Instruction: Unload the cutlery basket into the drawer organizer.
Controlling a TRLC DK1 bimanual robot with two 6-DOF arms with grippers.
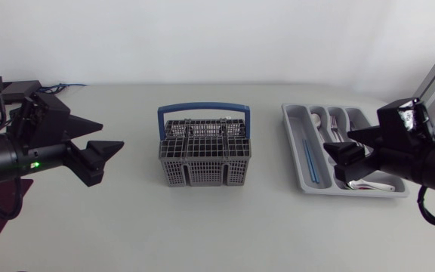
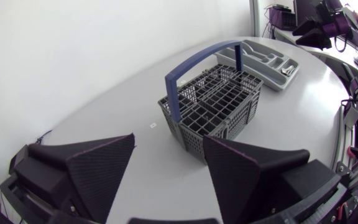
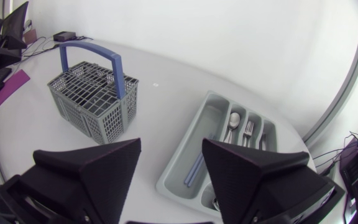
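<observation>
Head view: left gripper [image 1: 112, 134] and right gripper [image 1: 339, 143] are held spread, empty. The cutlery basket [image 1: 205, 157], seemingly empty, is judged light and stiff, best taken by its blue handle [image 1: 204, 108].

The cutlery basket [image 1: 205, 155] is a grey plastic lattice with a dull finish, and its blue handle [image 1: 202, 108] is smoother plastic. The drawer organizer [image 1: 291, 143] is moulded light-grey plastic with a faint sheen. Inside it, a spoon [image 3: 234, 120] and a fork [image 3: 248, 129] are polished, reflective metal. The table [image 1: 202, 227] looks smooth and matt. The left gripper [image 1: 112, 134] and right gripper [image 1: 336, 140] are matt black, finely textured.
</observation>
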